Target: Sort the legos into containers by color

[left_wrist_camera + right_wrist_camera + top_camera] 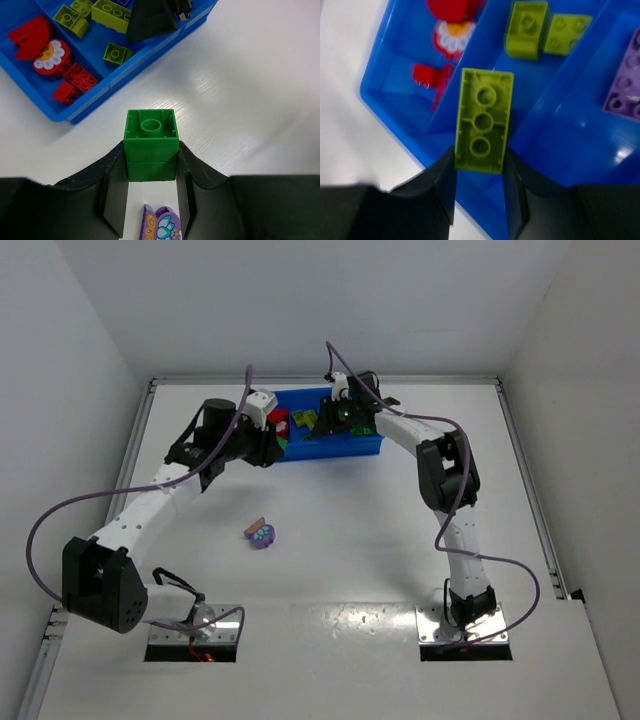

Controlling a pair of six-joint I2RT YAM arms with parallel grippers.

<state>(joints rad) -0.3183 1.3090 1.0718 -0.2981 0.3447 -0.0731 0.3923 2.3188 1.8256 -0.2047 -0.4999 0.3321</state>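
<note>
**Legos point(112, 12): two bricks held, drop-off pending**

Left jaws clamp a dark green square plastic brick point(151, 132) over the white worktop point(260, 100), just beside the bright blue compartmented plastic tray point(100, 100). Right jaws grip a yellow-green oblong brick point(484, 117) above the tray, over a divider beside other yellow-green pieces point(527, 27). Each wants centring over its colour's compartment, then release. A purple cluster point(263, 535) lies unsorted, well apart.

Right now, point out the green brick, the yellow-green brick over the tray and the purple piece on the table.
green brick point(150, 126): left wrist view, its centre ring.
yellow-green brick point(482, 121): right wrist view, its middle ring.
purple piece point(265, 537): top external view, its middle.
</note>
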